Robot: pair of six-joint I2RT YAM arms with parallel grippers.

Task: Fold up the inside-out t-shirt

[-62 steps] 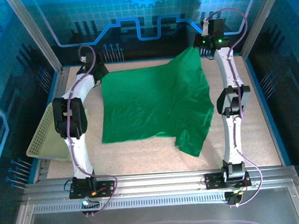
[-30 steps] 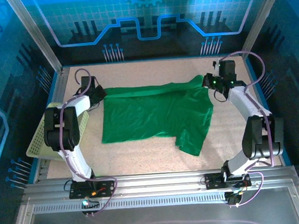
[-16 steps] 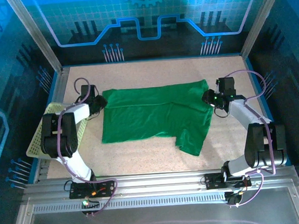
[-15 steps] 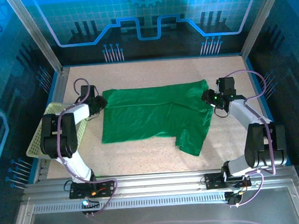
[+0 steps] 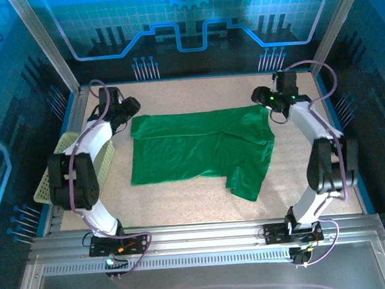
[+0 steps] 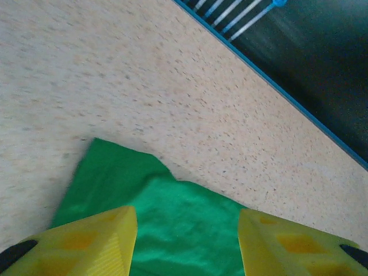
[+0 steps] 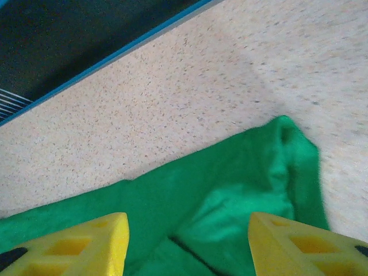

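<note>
The inside-out t-shirt [image 5: 193,151] lies flat on the speckled table [image 5: 176,96], bright green, with one sleeve part hanging toward the near right. My left gripper [image 5: 129,109] hovers just beyond its far left corner, and my right gripper [image 5: 263,100] just beyond its far right corner. In the left wrist view the yellow fingers [image 6: 86,244] stand apart over the t-shirt [image 6: 172,213], holding nothing; the left gripper [image 6: 187,244] is open. In the right wrist view the right gripper [image 7: 187,247] is likewise open above the t-shirt's rumpled corner [image 7: 241,190].
A pale yellow-green perforated basket [image 5: 53,177] leans at the table's left edge beside the left arm. Blue rails [image 5: 194,78] and transparent walls bound the table. Bare tabletop lies beyond the shirt's far edge and along the near side.
Both grippers carried the shirt's lifted far edge down toward the near side, opened and let it go. They have since drawn back toward the far side and risen slightly.
</note>
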